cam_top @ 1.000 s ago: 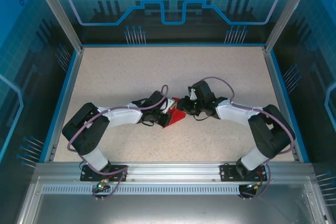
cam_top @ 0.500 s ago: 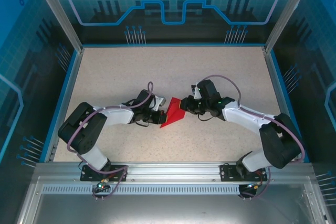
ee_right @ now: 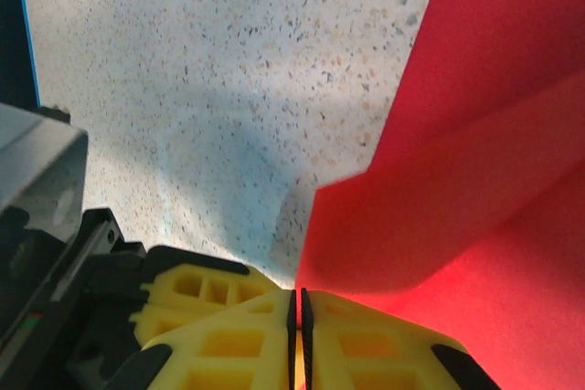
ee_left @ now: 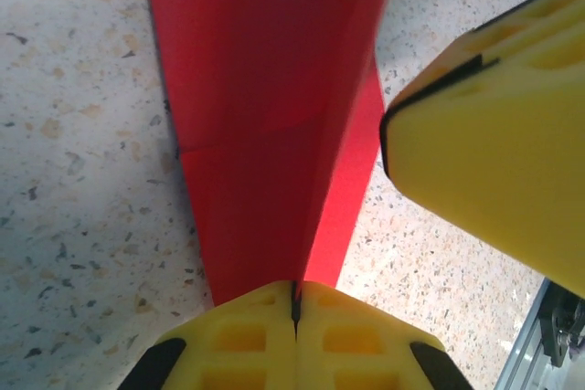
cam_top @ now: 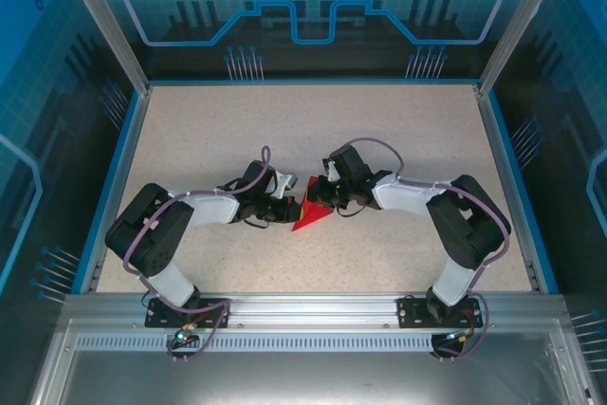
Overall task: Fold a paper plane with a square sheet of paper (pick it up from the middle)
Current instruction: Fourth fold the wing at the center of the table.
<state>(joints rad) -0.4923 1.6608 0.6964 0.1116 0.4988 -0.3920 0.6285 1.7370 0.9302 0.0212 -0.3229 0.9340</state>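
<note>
Left wrist, left fingers [ee_left: 247, 340] clenched on red paper [ee_left: 265, 134] — right fingers [ee_right: 366, 353] likewise (speckled table [ee_left: 73, 180])

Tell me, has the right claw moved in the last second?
Yes: the right claw, at the red paper, shifted left, away from the table's right blue rim.

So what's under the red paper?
The speckled table. It shows all around the red paper, but the bit right beneath the paper is covered, so whether anything lies there can't be seen.
</note>
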